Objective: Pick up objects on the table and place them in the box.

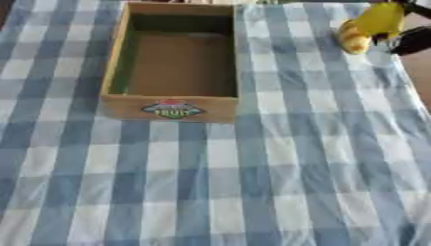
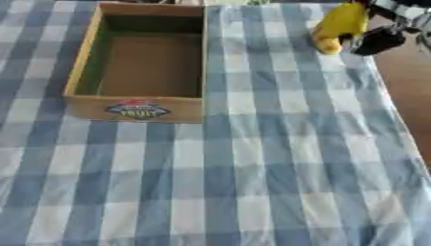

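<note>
A desk [image 1: 278, 192] covered with a blue and white checked cloth fills both views. On its far left part stands a shallow rectangular box of light brown wood [image 1: 172, 106], open at the top, with a colourful oval label on the near wall. The inside of the box shows only its brown floor and a greenish left wall.

At the upper right corner, the right robot hand [image 2: 380, 38], black in colour, comes in from the edge of the view. Its dark fingers [image 1: 412, 41] are curled around a yellow, elongated, banana-like object [image 2: 338, 26], which hangs tilted next to a separate orange, rounded, striped object lying on the cloth. The yellow object is to the right of the box and apart from it, near the right border of the desk, where a bare brown surface [image 2: 408, 91] begins.

The left robot hand is not visible in any view.
</note>
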Motion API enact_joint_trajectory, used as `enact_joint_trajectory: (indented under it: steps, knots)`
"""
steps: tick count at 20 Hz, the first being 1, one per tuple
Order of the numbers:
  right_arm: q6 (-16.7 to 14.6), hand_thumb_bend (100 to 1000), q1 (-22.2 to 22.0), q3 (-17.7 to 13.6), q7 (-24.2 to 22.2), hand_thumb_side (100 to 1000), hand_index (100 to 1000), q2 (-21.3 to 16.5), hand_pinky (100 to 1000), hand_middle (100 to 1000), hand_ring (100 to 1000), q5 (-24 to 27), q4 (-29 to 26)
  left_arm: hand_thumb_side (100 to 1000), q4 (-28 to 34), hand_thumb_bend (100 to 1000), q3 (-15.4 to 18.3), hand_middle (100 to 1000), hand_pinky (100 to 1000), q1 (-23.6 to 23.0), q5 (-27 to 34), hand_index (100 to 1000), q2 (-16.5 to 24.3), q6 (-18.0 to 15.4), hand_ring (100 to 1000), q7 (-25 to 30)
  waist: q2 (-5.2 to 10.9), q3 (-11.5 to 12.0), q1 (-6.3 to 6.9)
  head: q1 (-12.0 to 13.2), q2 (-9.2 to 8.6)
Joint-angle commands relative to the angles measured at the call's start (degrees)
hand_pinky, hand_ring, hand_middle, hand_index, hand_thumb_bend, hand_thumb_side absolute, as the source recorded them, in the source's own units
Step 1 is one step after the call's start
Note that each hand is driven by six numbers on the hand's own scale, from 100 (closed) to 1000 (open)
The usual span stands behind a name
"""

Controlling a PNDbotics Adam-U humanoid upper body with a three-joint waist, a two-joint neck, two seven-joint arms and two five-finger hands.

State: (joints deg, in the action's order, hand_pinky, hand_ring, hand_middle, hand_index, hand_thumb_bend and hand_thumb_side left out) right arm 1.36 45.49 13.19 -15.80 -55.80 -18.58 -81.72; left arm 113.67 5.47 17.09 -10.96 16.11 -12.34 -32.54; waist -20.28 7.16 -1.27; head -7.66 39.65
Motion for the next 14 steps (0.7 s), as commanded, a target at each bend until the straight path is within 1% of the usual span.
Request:
enact_joint_trajectory:
  steps: [1, 3, 6, 9, 14]
  knots:
    - [-0.66, 100, 4.63, 0.86, -2.65, 100, 659, -0.48, 767, 506, 730, 1.87, -7.88, 498, 0.92, 100, -0.23, 669, 737, 0.65, 0.2, 712, 1.39, -0.2, 732, 0.35, 1.77, 0.21, -0.18, -0.48, -0.26]
    - [-1.04, 100, 9.19, 3.13, -5.6, 100, 660, 3.25, 768, 506, 733, 2.27, -9.89, 495, 0.92, 100, -0.42, 669, 737, 0.86, 0.33, 712, 1.49, -0.33, 732, 0.51, 2.06, 0.41, -0.22, -1.1, -0.17]
    - [-1.6, 100, 15.48, 6.1, -9.66, 100, 661, 10.7, 766, 505, 739, 1.96, -8.83, 483, 0.92, 100, -0.69, 670, 739, 1.38, 0.56, 714, 1.6, -0.67, 732, 0.77, 2.31, 1.03, -0.19, -2.19, -0.26]
    - [-2.81, 100, 19.43, 8.42, -12.25, 100, 663, 17.61, 766, 505, 746, 0.92, -4.63, 470, 0.92, 100, -1.07, 671, 740, 2.45, 0.87, 716, 1.68, -1.34, 733, 1.14, 2.18, 2.13, -0.17, -3.74, -0.42]
    - [-6.68, 100, 22.9, 10.39, -14.58, 100, 673, 26.11, 770, 514, 758, -1.69, 4.58, 431, 0.92, 111, -2.17, 673, 744, 5.72, 1.39, 722, 2.3, -3.52, 735, 2.55, 1.55, 4.59, -0.37, -6.3, -0.7]
